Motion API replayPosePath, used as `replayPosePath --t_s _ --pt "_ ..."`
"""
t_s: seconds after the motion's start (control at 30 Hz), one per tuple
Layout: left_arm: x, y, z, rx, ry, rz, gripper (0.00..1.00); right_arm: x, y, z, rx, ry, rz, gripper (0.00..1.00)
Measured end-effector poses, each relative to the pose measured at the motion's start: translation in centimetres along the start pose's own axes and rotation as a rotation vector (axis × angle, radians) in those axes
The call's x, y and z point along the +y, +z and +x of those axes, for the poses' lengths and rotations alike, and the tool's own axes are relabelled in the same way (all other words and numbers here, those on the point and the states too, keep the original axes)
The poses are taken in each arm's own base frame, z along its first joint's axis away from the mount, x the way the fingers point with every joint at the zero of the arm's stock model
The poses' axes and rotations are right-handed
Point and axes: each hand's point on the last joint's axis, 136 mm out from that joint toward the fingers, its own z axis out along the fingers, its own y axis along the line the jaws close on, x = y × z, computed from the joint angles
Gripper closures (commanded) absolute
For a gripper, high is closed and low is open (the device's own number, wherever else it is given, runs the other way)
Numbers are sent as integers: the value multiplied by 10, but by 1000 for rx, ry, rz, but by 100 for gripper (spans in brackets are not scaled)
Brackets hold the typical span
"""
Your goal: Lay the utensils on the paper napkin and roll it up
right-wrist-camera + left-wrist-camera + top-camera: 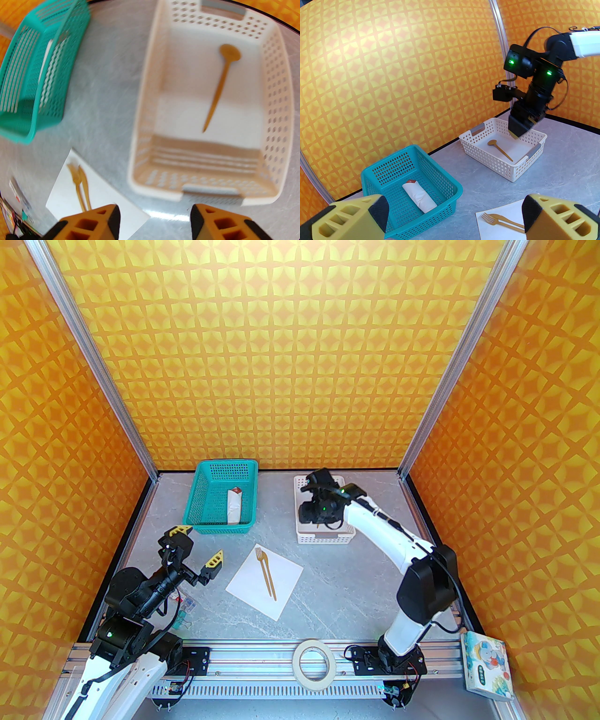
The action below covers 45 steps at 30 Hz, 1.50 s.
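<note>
Spread wide and empty, the left gripper [454,212] hangs beside the flat, unrolled napkin [286,589], where a fork [263,572] and another wooden piece [271,580] already lie, while the right gripper [154,218], part-open and holding nothing, hovers over the white basket [143,105] with the spoon [222,79] left inside.

Your left arm [140,587], black at the joints with a white lower link, sits folded low and close to its base; its wrist tips forward and slightly up; the left gripper [199,544], a pair of yellow ribbed plastic fingers [346,220] with black inner pads, has its jaws spread wide with nothing between them. Your right arm [386,527], white-shelled with black joints, stretches far forward and leans in to the left of its base; its black wrist [323,505] bends steeply downward; the right gripper [153,220], of the same yellow-and-black two-finger kind, points down with its jaws parted and empty.
</note>
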Motion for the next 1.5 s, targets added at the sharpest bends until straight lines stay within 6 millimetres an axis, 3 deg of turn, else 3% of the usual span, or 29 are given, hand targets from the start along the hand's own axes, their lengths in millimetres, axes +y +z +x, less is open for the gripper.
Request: replayPosePath --t_s 0.53,0.9,1.13,1.5 --pt "0 0 1 3 18 1 1 -65 99 -38 94 129 102 49" --pt "0 0 2 8 28 2 1 -83 148 -38 167 158 134 56" --pt "-1 0 4 17 33 4 1 -88 166 -35 203 152 159 58" --pt "-1 0 5 20 36 5 1 -90 171 -32 232 138 173 61"
